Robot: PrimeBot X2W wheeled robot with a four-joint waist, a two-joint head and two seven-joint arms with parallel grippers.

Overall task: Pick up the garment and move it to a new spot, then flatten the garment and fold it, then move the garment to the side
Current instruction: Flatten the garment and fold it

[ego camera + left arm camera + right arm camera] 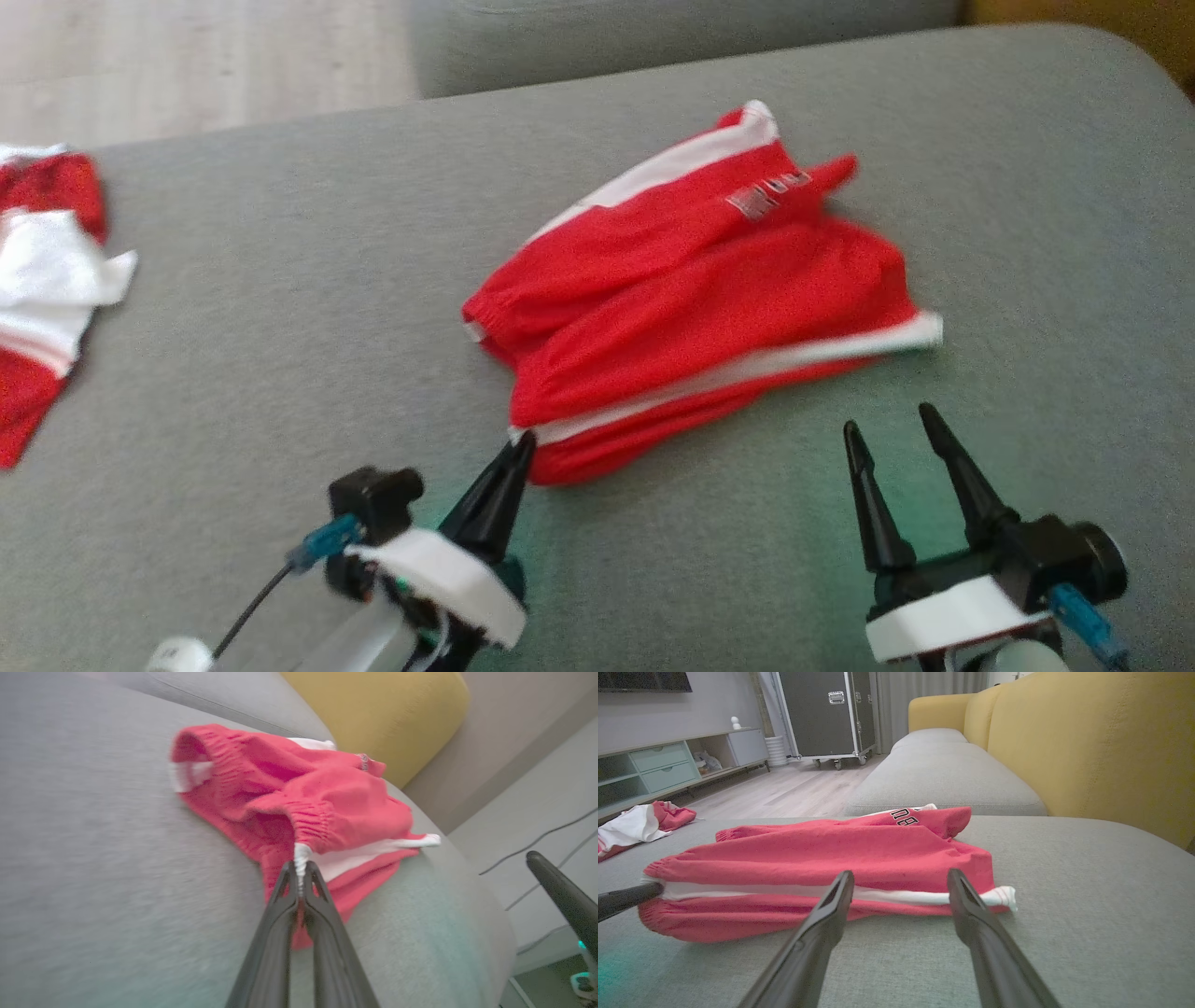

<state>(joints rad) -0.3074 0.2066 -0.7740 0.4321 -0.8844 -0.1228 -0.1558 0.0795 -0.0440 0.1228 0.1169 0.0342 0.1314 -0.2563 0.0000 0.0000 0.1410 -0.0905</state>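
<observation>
Grey sofa (280,373): red shorts (700,280) are pinched at 7 o'clock by the left gripper (521,443); the right gripper (888,420) is spread wide; flattening and folding seem not yet done.

The right gripper (900,874) is seen with its two dark fingers spread wide, rising from the bottom centre toward the red garment (822,854), which is laid crumpled on the grey cushion (1064,896) across mid-frame. At the left edge, the white band's end is met by the dark tip of the left gripper (647,891). A yellow backrest (1087,742) is shown at upper right.
</observation>
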